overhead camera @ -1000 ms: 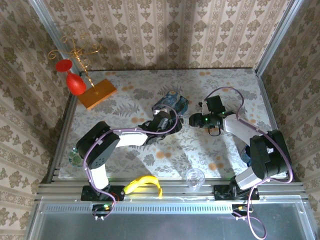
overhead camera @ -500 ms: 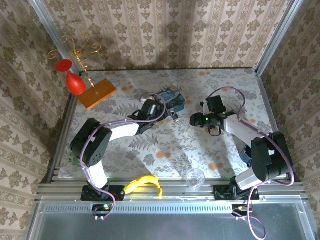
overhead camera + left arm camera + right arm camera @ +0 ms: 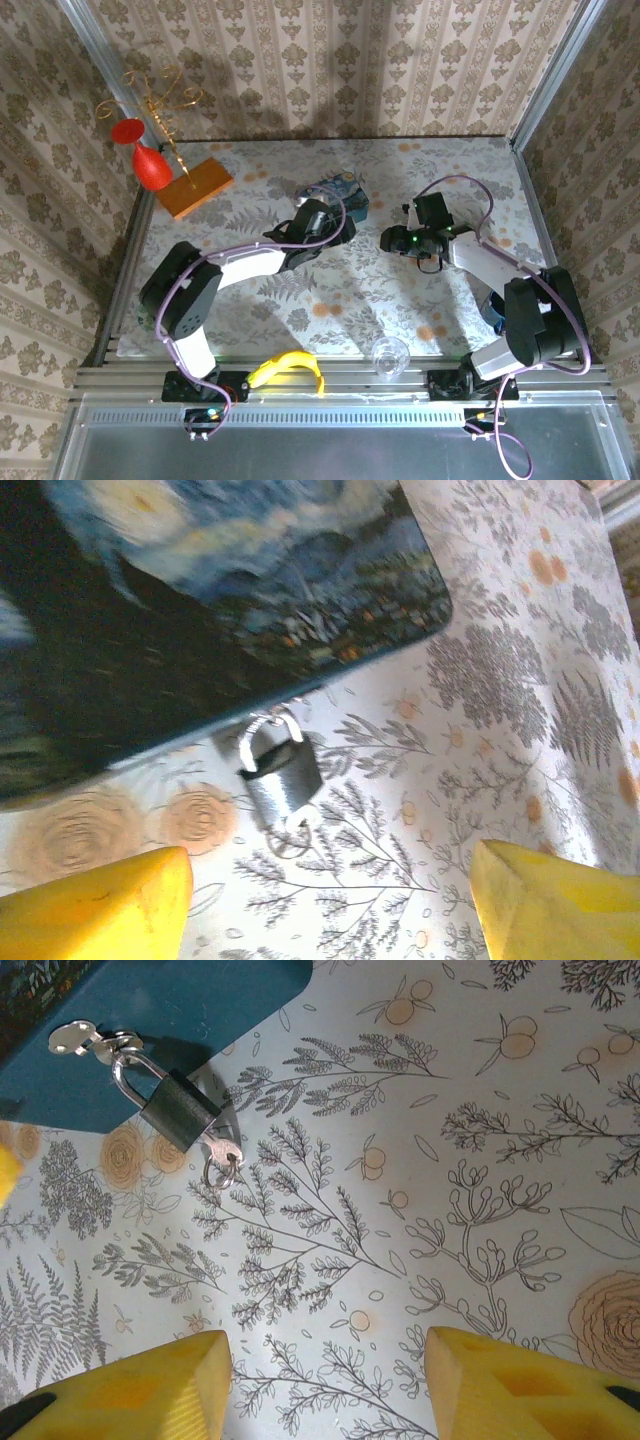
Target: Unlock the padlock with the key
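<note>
Left gripper: yellow fingers spread wide and holding nothing, with bare floral tablecloth between them. Just beyond the fingertips lies the padlock, flat on the cloth, its shackle hooked to the edge of the blue painted tin. A key with a small ring sticks out of the padlock's body.

Right gripper: fingers likewise apart and empty, aimed at the same padlock from the right, farther off. Patterned cloth alone separates them. The shackle passes through the tin's silver hasp.

From above, the tin sits mid-table, between the two wrists. At the far left stands a wooden-based gold rack carrying a red wine glass. A banana and a clear glass lie at the near edge, well apart from the tin.
</note>
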Robot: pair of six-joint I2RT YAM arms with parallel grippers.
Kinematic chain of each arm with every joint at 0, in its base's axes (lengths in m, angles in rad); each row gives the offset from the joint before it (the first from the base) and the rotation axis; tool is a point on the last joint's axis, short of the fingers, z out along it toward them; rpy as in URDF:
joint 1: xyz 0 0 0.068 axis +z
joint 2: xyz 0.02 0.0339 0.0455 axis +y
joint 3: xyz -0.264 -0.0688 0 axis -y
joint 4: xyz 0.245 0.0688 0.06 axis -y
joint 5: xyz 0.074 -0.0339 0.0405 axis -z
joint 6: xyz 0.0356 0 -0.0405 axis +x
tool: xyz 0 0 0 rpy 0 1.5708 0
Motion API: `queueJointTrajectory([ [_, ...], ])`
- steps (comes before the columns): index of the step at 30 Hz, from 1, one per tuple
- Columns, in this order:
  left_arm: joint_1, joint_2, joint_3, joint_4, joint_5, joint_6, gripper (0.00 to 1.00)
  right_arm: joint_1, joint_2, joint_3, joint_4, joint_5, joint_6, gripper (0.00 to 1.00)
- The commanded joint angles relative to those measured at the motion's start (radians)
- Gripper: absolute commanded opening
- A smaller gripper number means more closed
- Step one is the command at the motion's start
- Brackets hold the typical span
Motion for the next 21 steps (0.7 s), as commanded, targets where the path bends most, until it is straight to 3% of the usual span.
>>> queueJointTrajectory([
  [1, -0.001, 0.072, 0.025, 0.038, 0.062, -0.016, 0.74, 0.002, -0.042, -0.033, 0.023, 0.0, 0.018, 0.54],
  [13, 0.016, 0.197, 0.059, 0.132, 0.039, 0.046, 0.71, 0.003, -0.079, -0.081, 0.069, 0.028, 0.013, 0.55],
  [21, 0.029, 0.269, 0.083, 0.219, 0.047, 0.044, 0.62, 0.003, -0.08, -0.08, 0.082, 0.031, 0.016, 0.55],
])
